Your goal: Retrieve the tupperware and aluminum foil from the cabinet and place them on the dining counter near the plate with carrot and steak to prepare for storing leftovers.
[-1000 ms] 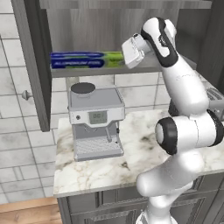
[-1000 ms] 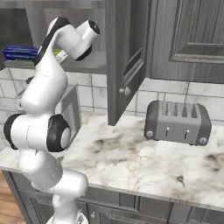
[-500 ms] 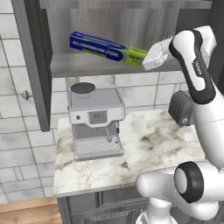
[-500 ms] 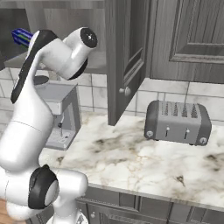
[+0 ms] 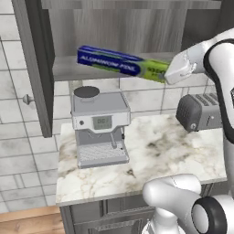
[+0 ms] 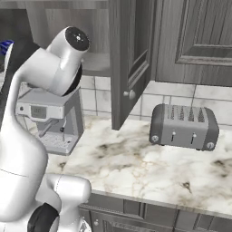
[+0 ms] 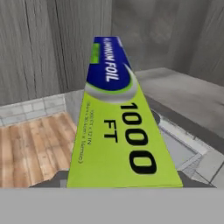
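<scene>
Lifted off the grey inner shelf where it lay flat a second ago, the aluminum foil now hangs in the air in front of the open cabinet, its blue end toward the cabinet's left door and a little higher than its lime-green end. Half a second ago the box was tilted more steeply; it now sits lower and closer to level. The gripper holds the foil by the green end, its jaws closed on the box, and the white arm reaches in from the right of the left base view. The hand view looks straight along the box, green "1000 FT" panel nearest, blue lettered part beyond. Neither base view has shifted since the earlier frames, so the base itself has not moved: the toaster is just less hidden by the arm now at the right of the left base view, beside the coffee machine on the marbled counter under the cabinet.
</scene>
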Controlling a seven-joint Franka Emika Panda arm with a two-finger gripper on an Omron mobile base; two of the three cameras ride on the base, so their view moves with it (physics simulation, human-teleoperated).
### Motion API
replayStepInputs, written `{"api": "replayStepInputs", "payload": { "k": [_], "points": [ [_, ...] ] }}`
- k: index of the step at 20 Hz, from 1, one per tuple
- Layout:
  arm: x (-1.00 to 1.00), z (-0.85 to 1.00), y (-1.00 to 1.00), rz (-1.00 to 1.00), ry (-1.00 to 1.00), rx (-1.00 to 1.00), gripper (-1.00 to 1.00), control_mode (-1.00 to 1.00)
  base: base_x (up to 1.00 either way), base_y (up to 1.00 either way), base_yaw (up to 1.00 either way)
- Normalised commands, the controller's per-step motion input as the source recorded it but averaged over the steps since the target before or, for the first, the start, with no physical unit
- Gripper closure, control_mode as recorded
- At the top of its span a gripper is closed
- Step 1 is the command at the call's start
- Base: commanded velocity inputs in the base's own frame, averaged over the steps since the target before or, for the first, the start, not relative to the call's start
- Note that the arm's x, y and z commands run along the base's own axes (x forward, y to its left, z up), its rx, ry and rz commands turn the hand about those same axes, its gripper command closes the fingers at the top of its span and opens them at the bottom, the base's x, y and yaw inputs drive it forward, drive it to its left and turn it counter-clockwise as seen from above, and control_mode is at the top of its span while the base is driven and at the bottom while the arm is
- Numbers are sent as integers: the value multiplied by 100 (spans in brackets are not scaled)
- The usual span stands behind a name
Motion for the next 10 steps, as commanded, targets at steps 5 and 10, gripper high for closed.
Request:
{"api": "replayStepInputs", "payload": {
  "k": [5, 10],
  "points": [
    [-100, 0, 0, -1, 33, -19, 100, -100, 0, 0, 0],
    [-100, 0, -1, -10, 33, -11, 100, -100, 0, 0, 0]
  ]
}}
